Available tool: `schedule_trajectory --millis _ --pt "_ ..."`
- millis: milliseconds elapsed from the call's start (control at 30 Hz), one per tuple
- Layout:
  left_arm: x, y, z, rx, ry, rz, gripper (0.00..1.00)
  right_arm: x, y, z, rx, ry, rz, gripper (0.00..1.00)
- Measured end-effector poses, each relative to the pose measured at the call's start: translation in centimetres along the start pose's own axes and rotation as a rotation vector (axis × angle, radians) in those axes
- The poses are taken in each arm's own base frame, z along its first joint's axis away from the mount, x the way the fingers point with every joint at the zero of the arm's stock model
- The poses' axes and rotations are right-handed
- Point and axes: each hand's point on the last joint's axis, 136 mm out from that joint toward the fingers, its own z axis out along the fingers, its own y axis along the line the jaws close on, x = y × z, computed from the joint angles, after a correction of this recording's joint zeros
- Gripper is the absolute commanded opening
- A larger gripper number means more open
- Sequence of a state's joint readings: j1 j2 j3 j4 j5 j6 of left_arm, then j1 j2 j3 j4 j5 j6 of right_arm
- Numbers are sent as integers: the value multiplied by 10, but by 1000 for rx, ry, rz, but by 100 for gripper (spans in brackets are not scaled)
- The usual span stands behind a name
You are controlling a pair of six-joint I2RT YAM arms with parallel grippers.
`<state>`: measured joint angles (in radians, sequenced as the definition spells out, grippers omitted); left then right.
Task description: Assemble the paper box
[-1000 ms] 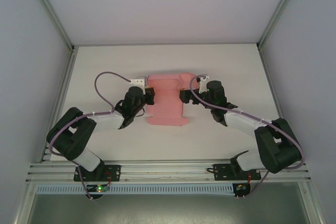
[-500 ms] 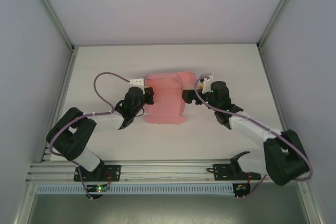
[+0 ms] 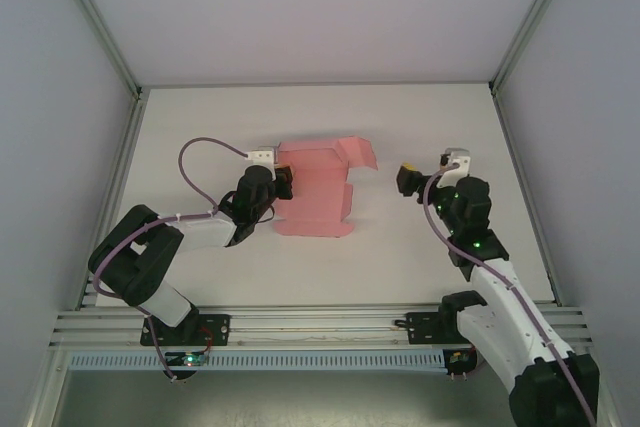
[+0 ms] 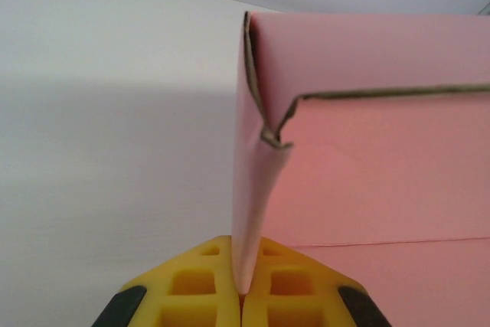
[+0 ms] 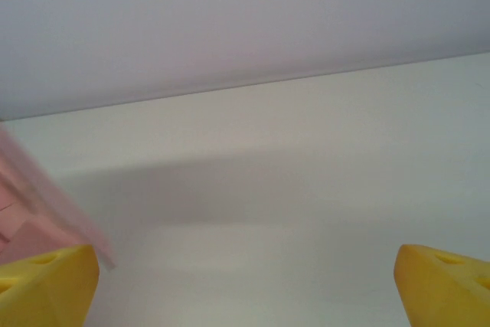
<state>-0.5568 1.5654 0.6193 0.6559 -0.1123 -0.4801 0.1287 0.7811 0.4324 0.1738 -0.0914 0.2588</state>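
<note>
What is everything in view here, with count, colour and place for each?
paper box: 1, pink, partly folded, mid-table
table: 1, white, under everything
enclosure walls: 3, pale grey, left, back and right of the table
aluminium frame: 1, silver, near-edge rail and corner posts
cables: 2, purple, one along each arm
left arm: 1, black and white, reaching to the box's left side
right arm: 1, black and white, right of the box
left gripper: 1, yellow fingers, shut on the box's upright left flap
right gripper: 1, yellow fingers, open, apart from the box
</note>
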Motion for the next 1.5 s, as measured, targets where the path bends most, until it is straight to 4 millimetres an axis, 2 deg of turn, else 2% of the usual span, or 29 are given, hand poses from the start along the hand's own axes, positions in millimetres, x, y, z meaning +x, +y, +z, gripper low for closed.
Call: schedule_trajectory --millis 67,133,267,367,600,733,900,1000,1167,1500 --pt "-1 -3 -1 16 1 4 0 1 -8 7 14 29 11 98" --pt "-3 -7 -2 35 1 8 0 5 -5 17 -13 70 15 97" --pt "-9 -17 -8 79 -7 16 0 15 23 36 -197 153 -3 89" --pt "-13 -22 -10 100 -12 20 0 26 47 43 -364 206 -2 86" --pt "-13 -21 -11 98 -10 21 0 44 87 41 -593 276 -23 86" --pt "-12 -22 -11 102 -7 21 0 47 101 37 -657 286 -48 85" --pt "-13 -25 -9 113 -2 20 0 48 112 38 -695 290 -73 83" --pt "-12 -26 -9 118 3 21 0 51 120 39 -719 298 -86 77" --pt "-11 -26 -8 121 10 22 0 53 127 41 -724 305 -99 73" --pt "-9 -24 -7 107 19 22 0 61 133 55 -543 302 -220 68"
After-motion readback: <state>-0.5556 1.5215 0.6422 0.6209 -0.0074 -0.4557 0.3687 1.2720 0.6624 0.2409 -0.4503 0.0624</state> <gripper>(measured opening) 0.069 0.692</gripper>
